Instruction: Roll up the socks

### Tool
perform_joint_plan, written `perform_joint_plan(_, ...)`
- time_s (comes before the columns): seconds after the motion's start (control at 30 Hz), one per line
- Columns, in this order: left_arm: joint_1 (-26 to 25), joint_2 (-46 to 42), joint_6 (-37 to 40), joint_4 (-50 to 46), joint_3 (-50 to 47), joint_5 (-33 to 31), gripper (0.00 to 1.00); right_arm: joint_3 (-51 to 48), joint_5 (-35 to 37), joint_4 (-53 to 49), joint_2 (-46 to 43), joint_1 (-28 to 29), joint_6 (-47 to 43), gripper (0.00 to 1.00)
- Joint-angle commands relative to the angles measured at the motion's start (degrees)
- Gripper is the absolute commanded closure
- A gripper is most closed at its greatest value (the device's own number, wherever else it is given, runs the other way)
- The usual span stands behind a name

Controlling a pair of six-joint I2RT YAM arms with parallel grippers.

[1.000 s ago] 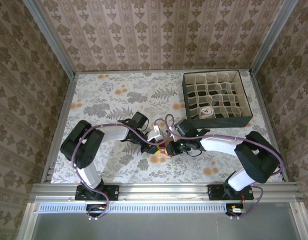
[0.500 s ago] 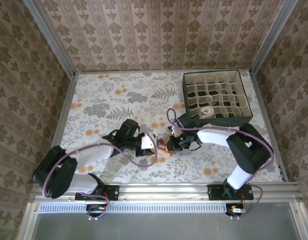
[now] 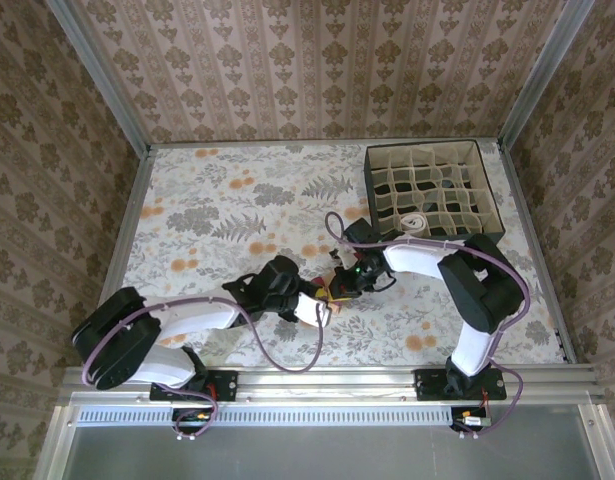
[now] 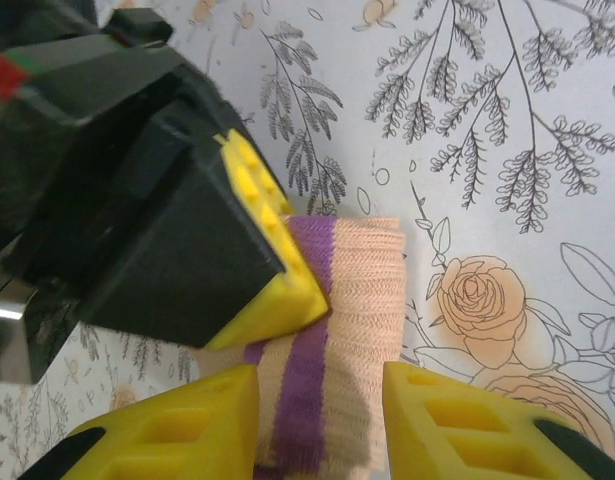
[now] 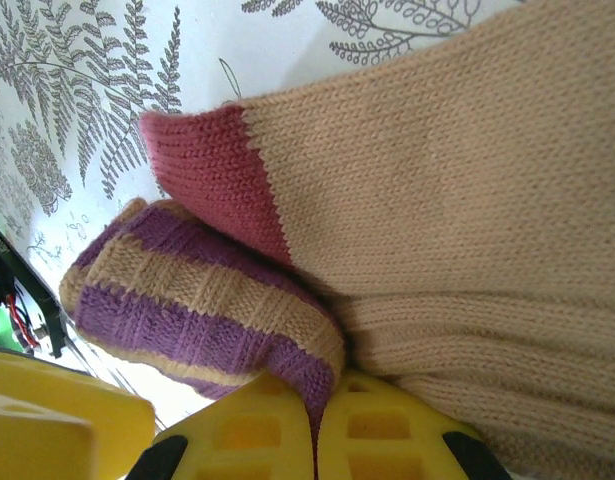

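My left gripper (image 4: pixel 322 425): pads parted, flanking the rolled tan sock (image 4: pixel 359 300); contact uncertain; my right gripper (image 5: pixel 317 432): pressed together, pinching its striped cuff (image 5: pixel 207 290); the roll lies on the table (image 4: pixel 527 90), toward 6 o'clock of centre. Risk: held by one pinch alone, the roll may spring loose and unwind.

Tan sock (image 5: pixel 467 180) is ribbed knit, tablecloth (image 4: pixel 577 60) smooth matt.
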Motion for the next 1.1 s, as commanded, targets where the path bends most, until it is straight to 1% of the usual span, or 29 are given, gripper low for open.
perform_joint_plan(0.0,-0.93,2.65,3.79,-1.22,2.02,-2.72,0.64,-0.22,5.61,-7.53,5.9,-0.19,-2.62,0.96)
perform_joint_plan(0.1,-0.91,4.21,4.22,-0.4,1.81,-3.8,0.64,1.17,4.86,-10.2,7.44,-0.83,-3.9,0.95)
perform_joint_plan(0.33,-0.9,6.24,5.51,0.74,0.23,-7.24,0.63,3.63,3.59,-13.03,10.37,-2.39,-6.33,0.94)
perform_joint_plan(0.47,-0.99,9.55,7.29,-0.02,0.67,-10.89,0.63,5.39,2.87,-14.62,12.02,-2.78,-7.52,0.93)
perform_joint_plan(0.57,-1.08,11.3,6.99,0.24,0.95,-12.54,0.65,6.38,2.43,-15.5,12.6,-2.95,-8.25,0.92)
perform_joint_plan(0.67,-1.17,11.7,4.94,-1.9,1.77,-12.79,0.76,6.72,2.12,-15.61,11.72,-3.35,-8.78,0.87)
perform_joint_plan(0.7,-1.24,11.83,3.31,-3.43,2.53,-13.19,0.82,6.66,1.65,-15.35,10.91,-3.64,-9.11,0.83)
perform_joint_plan(0.77,-1.22,11.75,0.3,-6.6,4.03,-13.32,0.9,6.18,0.41,-14.35,9.03,-4.24,-9.49,0.77)
perform_joint_plan(0.83,-1.31,11.51,-2.2,-10.12,5.36,-12.32,0.97,5.36,-0.77,-12.81,6.39,-5.15,-9.46,0.73)
perform_joint_plan(0.87,-1.22,11.37,-3.19,-11.92,5.99,-11.29,1.0,4.92,-1.34,-12.0,4.77,-5.74,-9.38,0.67)
perform_joint_plan(0.93,-1.24,11.51,-4.33,-15.47,7.33,-9.12,1.0,3.97,-1.04,-10.81,1.62,-6.64,-9.34,0.6)
perform_joint_plan(1.07,-1.18,11.73,-5.63,-23.3,10.89,-5.47,1.0,1.62,0.32,-8.16,-4.96,-7.6,-9.27,0.55)
